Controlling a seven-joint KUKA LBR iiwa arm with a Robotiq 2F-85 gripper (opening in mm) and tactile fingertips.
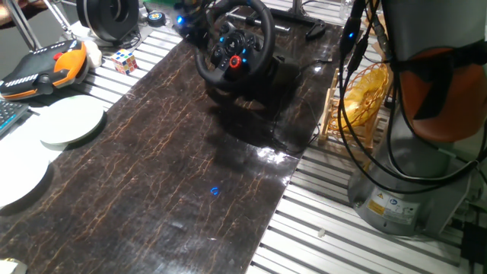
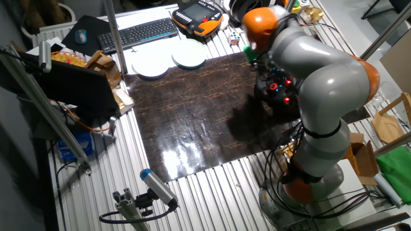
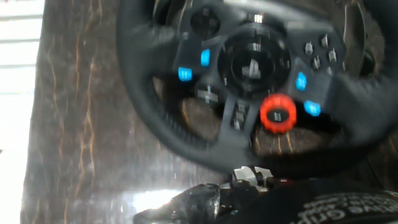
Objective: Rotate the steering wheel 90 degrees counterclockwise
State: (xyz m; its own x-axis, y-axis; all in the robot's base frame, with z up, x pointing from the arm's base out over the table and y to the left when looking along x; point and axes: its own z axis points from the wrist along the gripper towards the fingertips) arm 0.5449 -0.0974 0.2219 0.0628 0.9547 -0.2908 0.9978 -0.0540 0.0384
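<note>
The steering wheel [image 1: 232, 47] stands on its black base at the far end of the dark marbled mat [image 1: 175, 175], tilted face toward the near side. In the hand view it fills the frame: thick black rim [image 3: 186, 140], hub [image 3: 255, 62] with blue-lit buttons and a red knob [image 3: 278, 113]. The image is blurred. My gripper [image 3: 214, 198] shows only as dark parts at the bottom edge, just below the rim's lower arc; whether it touches the rim is unclear. In the other fixed view my arm [image 2: 321, 77] covers most of the wheel [image 2: 280, 90].
A black ring-shaped device [image 1: 110, 17], a Rubik's cube [image 1: 125, 61], an orange-black pendant [image 1: 42, 68] and two white plates [image 1: 72, 122] lie left of the mat. A gold wire basket [image 1: 373, 87] sits right of the wheel, beside my arm's base [image 1: 403, 190].
</note>
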